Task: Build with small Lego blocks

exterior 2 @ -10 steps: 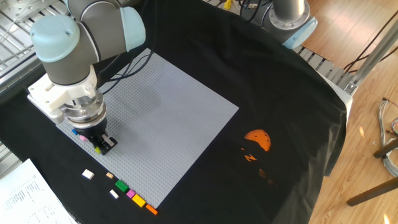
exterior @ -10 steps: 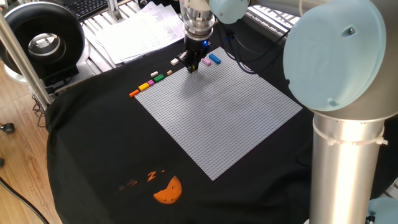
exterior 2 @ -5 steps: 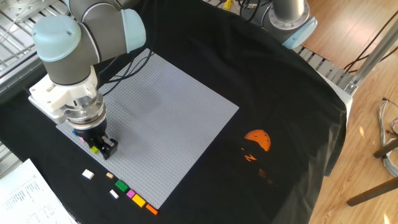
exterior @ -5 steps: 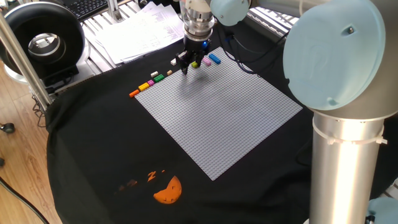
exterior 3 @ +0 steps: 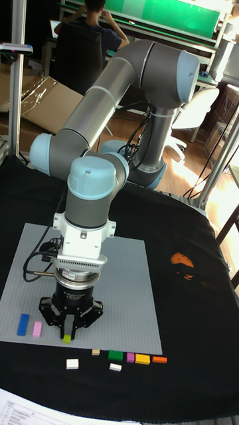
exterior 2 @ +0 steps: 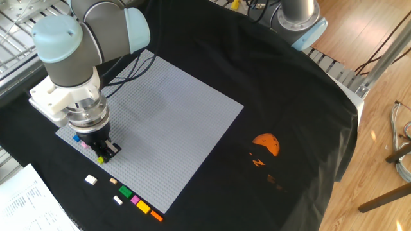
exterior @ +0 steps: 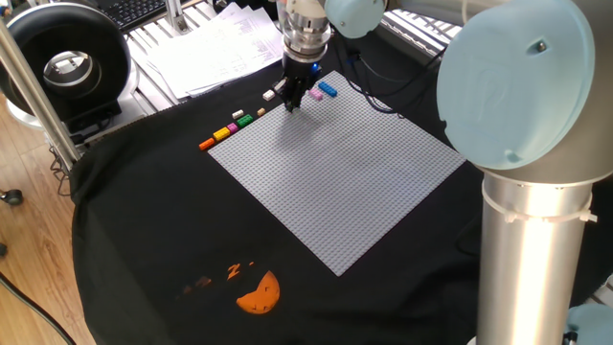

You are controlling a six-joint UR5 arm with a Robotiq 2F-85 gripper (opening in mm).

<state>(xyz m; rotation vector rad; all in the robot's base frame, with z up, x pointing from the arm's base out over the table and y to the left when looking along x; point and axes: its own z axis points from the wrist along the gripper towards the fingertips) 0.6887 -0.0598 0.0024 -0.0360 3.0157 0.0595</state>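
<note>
Robot gripper [exterior 3: 67, 334] pinches a tiny yellow-green Lego brick [exterior 3: 67, 339] at the grey baseplate [exterior 2: 167, 122] edge, w/ blue [exterior 3: 24, 323] and pink [exterior 3: 37, 328] bricks beside it and more in a row on the black cloth. Brick looks light, stiff, slick; best gripped on flat sides. Vs. half a sec ago, gripper sits lower.

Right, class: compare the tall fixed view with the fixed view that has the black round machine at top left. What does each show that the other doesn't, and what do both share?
Only the tall view shows a seated person behind the arm and a yellow-green brick at the tool's tips. Only the other shows the black round machine. Both share the grey baseplate, blue brick and orange print.
</note>
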